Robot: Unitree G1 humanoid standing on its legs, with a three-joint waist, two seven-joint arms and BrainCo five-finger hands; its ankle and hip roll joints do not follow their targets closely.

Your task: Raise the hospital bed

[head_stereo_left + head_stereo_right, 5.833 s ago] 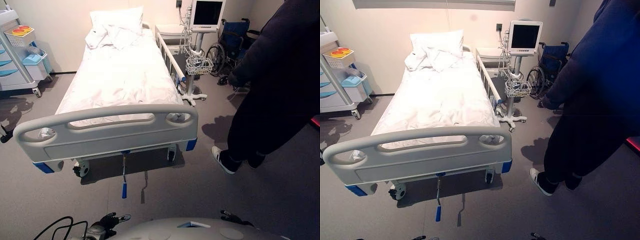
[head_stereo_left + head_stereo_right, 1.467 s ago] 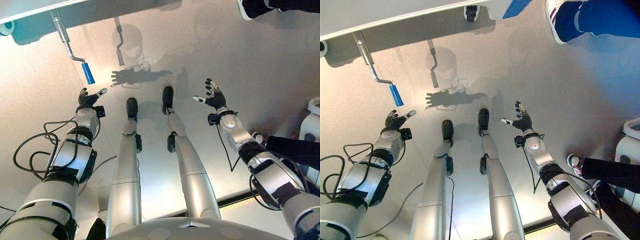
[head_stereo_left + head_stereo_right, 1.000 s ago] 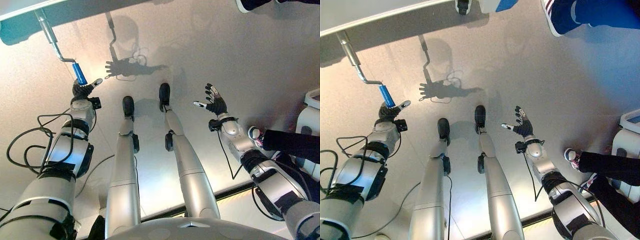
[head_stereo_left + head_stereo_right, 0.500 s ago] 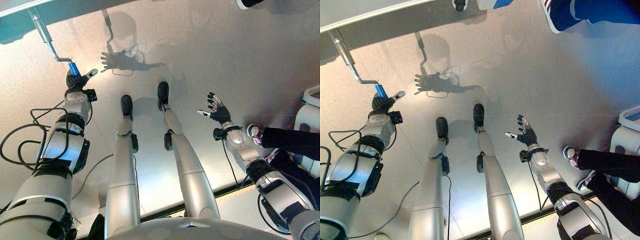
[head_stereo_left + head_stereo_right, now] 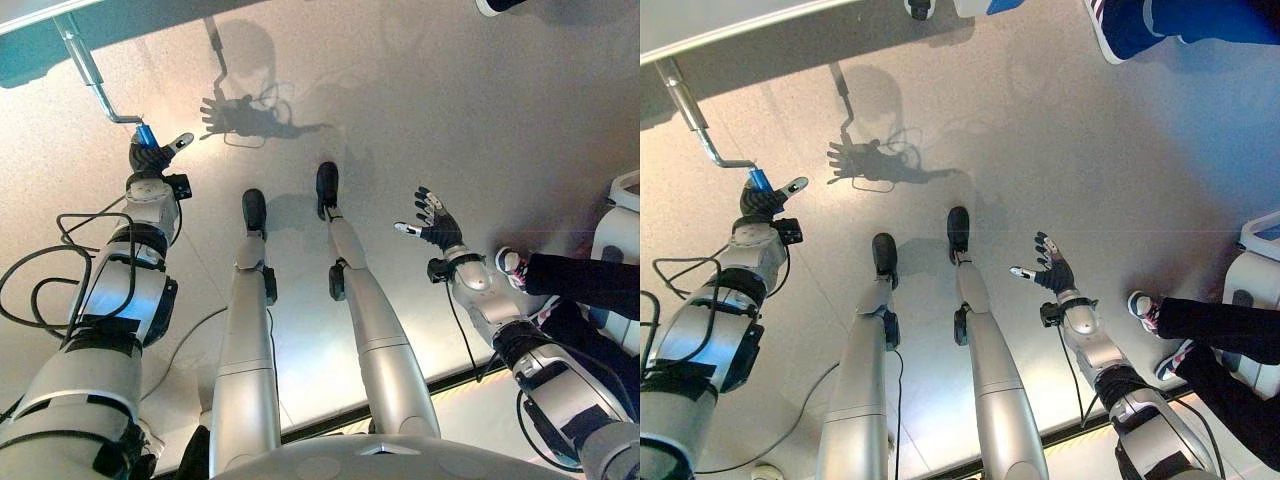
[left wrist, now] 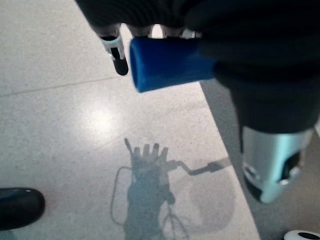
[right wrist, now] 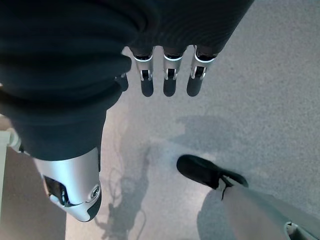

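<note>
The bed's foot end (image 5: 720,25) crosses the top left of the eye views. A bent metal crank (image 5: 95,85) hangs down from it and ends in a blue grip (image 5: 146,135). My left hand (image 5: 148,160) is stretched out to that grip. In the left wrist view the blue grip (image 6: 170,62) lies across the palm between the fingers (image 6: 117,55) and the straight thumb (image 6: 272,165), which are not curled round it. My right hand (image 5: 437,225) hovers open over the floor to the right, fingers (image 7: 169,80) spread and holding nothing.
A person's shoe (image 5: 1120,30) stands at the top right, and a person's dark-clad leg (image 5: 580,280) with a shoe (image 5: 508,262) reaches in at the right edge. A white base (image 5: 625,210) stands at the far right. A bed caster (image 5: 920,8) shows at the top.
My left hand has reached forward until the blue grip lies in its palm. My right hand has sunk well lower, still open.
</note>
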